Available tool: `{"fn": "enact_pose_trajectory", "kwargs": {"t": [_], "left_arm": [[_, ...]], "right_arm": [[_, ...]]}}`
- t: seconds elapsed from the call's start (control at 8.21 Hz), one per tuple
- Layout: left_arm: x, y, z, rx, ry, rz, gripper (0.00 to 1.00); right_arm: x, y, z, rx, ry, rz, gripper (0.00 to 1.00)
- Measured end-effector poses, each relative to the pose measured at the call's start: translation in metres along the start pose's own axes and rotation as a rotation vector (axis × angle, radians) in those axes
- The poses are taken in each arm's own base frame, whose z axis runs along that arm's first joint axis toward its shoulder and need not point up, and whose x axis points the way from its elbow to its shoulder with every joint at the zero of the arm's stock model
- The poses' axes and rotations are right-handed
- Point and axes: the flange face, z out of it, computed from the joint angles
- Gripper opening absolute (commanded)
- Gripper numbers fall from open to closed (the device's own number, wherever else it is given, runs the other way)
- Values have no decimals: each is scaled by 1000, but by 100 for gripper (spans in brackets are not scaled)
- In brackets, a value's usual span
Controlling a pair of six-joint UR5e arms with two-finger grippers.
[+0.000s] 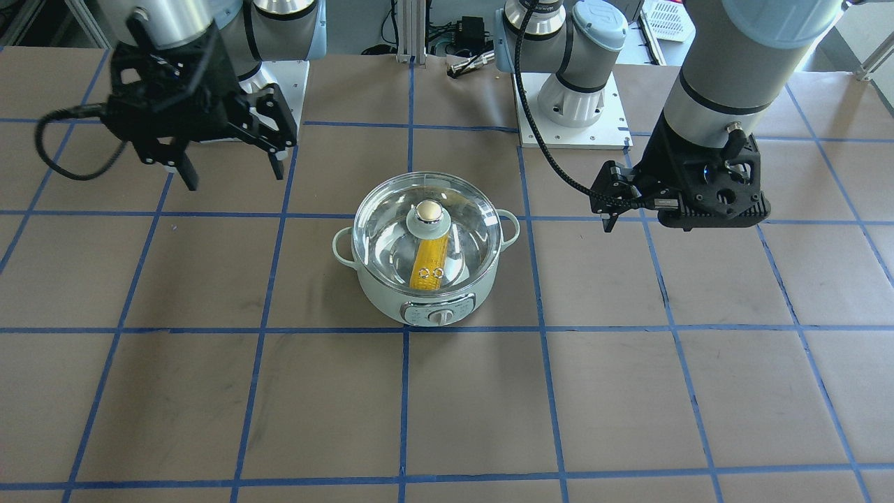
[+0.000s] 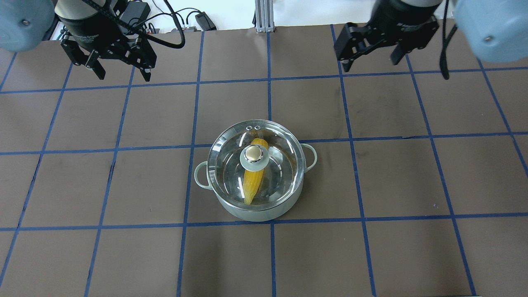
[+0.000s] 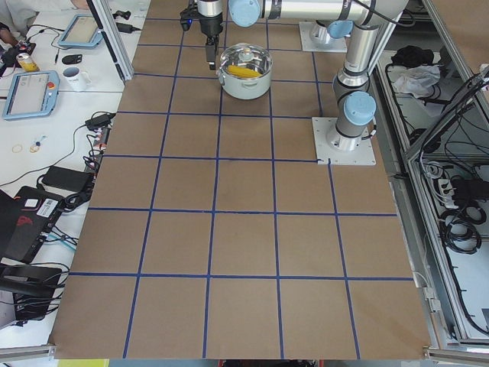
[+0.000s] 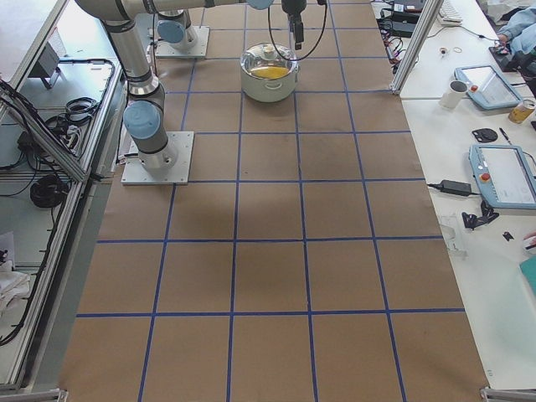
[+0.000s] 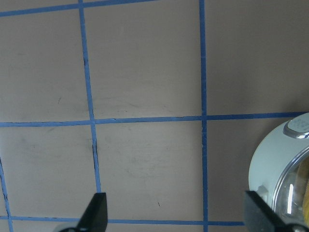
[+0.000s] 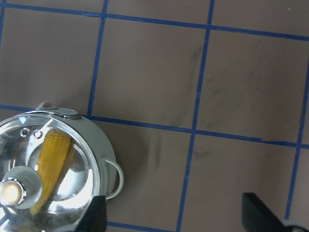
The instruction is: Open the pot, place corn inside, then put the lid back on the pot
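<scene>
Overhead exterior: lid (image 2: 253, 159) on pot (image 2: 247, 212), corn (image 2: 252, 183) inside; left gripper (image 2: 123, 73), right gripper (image 2: 370, 57) fingers spread, empty. Task judged done; only retreat remains.

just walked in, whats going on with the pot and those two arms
Nothing is being handled at this moment. The corn lies inside the pot, and the glass lid sits closed on top of it. The left gripper and the right gripper are both open and empty, raised above the table and well clear of the pot, one to each side. By how things lie, the steps of the job look done.
</scene>
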Motion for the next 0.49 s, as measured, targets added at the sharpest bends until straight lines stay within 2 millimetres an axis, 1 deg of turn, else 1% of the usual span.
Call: {"fn": "enact_pose_trajectory", "kwargs": {"t": [0.12,0.24,0.37,0.49], "left_arm": [[5,7,-10,17,38,2,100],[11,19,-23,40,69,6,100],[14,29,-29,51,85,9,100],[15,34,-29,53,90,11,100]], "right_arm": [[28,3,-13,-3,21,-14,100],[44,5,-19,-6,31,-22,100],[50,6,-21,-9,36,-27,100],[53,7,-20,-15,43,-29,100]]}}
